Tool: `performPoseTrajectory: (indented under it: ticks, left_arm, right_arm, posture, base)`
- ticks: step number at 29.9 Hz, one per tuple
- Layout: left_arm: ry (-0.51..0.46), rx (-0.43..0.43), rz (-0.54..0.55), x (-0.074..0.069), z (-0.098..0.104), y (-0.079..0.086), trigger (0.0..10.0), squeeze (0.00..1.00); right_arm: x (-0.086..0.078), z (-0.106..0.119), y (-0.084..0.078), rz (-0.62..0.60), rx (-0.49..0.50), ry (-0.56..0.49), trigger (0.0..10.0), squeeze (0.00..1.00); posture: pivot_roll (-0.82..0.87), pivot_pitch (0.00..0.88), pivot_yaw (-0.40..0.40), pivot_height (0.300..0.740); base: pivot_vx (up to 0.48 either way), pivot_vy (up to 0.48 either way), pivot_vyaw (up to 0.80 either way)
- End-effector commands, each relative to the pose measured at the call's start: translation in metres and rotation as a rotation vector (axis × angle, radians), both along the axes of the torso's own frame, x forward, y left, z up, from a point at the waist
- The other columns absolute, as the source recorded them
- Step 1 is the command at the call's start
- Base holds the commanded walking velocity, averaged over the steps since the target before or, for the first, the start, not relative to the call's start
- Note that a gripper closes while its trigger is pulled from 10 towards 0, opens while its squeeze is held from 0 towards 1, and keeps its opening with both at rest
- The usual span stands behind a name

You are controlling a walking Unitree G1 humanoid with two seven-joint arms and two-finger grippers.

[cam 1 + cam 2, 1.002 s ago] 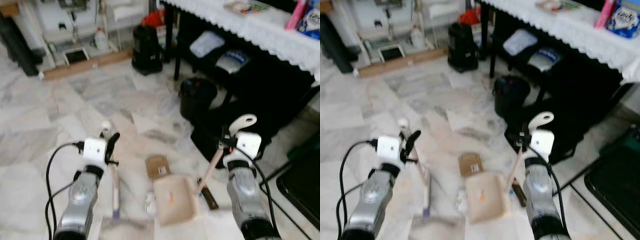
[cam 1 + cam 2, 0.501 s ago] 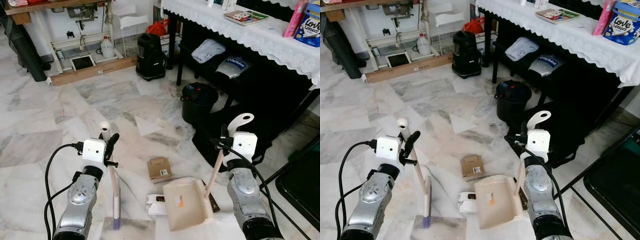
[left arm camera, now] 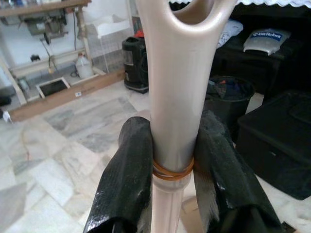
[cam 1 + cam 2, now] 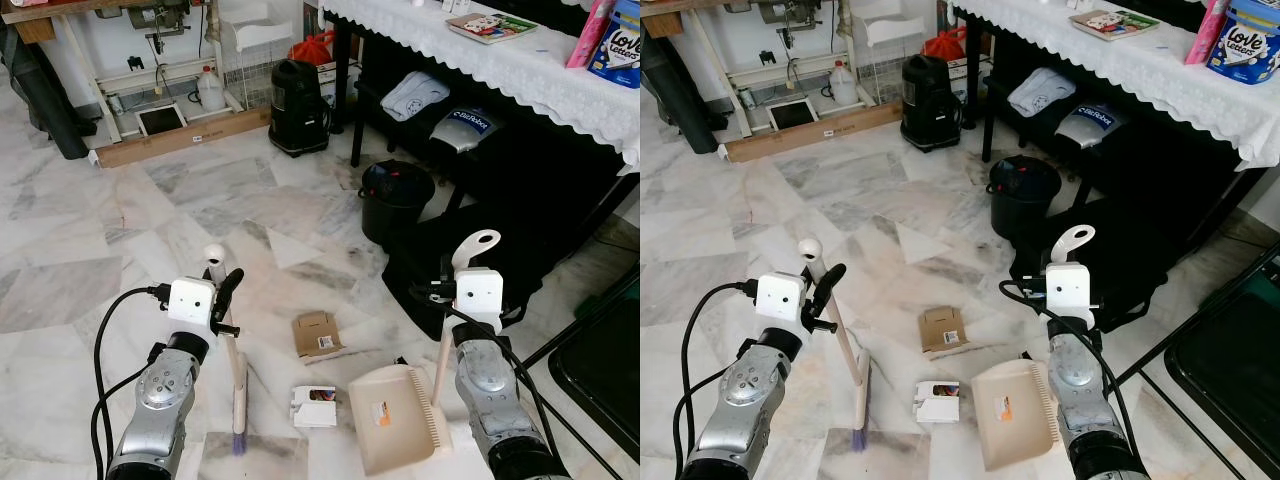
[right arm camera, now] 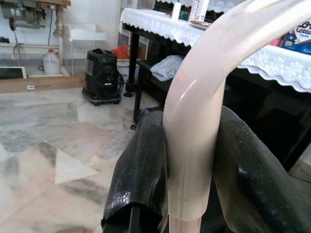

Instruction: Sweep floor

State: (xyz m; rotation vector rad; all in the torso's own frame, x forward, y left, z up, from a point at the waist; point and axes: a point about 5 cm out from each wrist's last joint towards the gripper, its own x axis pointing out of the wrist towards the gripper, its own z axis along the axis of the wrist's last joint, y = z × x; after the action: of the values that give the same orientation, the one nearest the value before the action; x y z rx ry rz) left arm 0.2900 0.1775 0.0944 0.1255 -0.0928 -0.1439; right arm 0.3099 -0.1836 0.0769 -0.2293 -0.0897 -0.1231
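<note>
Since half a second ago, the dustpan point(image 4: 398, 428) has slid to my right and now lies apart from the small white packet point(image 4: 314, 406), which it was touching before; the brush point(image 4: 236, 385) has barely shifted.

Largest first: the marble floor point(image 4: 120, 250) spreads ahead, and the desk point(image 4: 520, 70) with its white lace cloth runs along the right, its far end cut off by the frame edge. Under it sit folded bundles I cannot identify. A black bin point(image 4: 397, 202) stands beside the desk leg, with a black bag point(image 4: 470, 255) just in front of it, partly hidden behind my right wrist. A black appliance point(image 4: 297, 95) stands further back.

My right gripper point(image 5: 194, 160) is clenched on the dustpan's pale handle, a black finger on each side; the pan rests flat on the floor below it, its near edge in view. My left gripper point(image 3: 170, 160) is clamped on the brush's handle just above a rubber band; the handle slants down to purple bristles touching the floor.

Between brush and dustpan lie a small cardboard box point(image 4: 318, 334) and, nearer me, the white packet, whose print is too small to read.
</note>
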Motion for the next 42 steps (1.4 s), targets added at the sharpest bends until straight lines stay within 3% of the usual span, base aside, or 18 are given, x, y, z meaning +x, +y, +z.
performPoseTrajectory:
  ticks: [1,19,27,42]
  left_arm:
    - [-0.004,-0.029,-0.004,0.003,0.004,0.0,10.0,0.0]
    - [0.014,-0.102,0.02,0.008,0.006,0.006,10.0,0.0]
    - [0.069,-0.178,0.017,0.01,0.001,0.009,10.0,0.0]
    - [0.102,-0.191,-0.021,0.013,0.0,0.012,10.0,0.0]
  right_arm:
    - [-0.001,0.001,0.0,0.001,-0.016,-0.019,10.0,0.0]
    - [0.006,-0.005,0.0,-0.038,-0.012,0.004,10.0,0.0]
    - [0.009,-0.003,0.0,-0.05,-0.02,-0.011,10.0,0.0]
    - [0.011,-0.007,0.009,-0.036,-0.019,0.004,10.0,0.0]
  posture:
    - [0.01,0.083,-0.009,0.74]
    - [0.01,0.098,-0.005,0.74]
    - [0.01,0.103,-0.004,0.74]
    - [0.03,0.118,0.008,0.74]
  base:
    - [0.0,0.0,0.0]
    - [0.0,0.0,0.0]
    - [0.0,0.0,0.0]
    - [0.0,0.0,0.0]
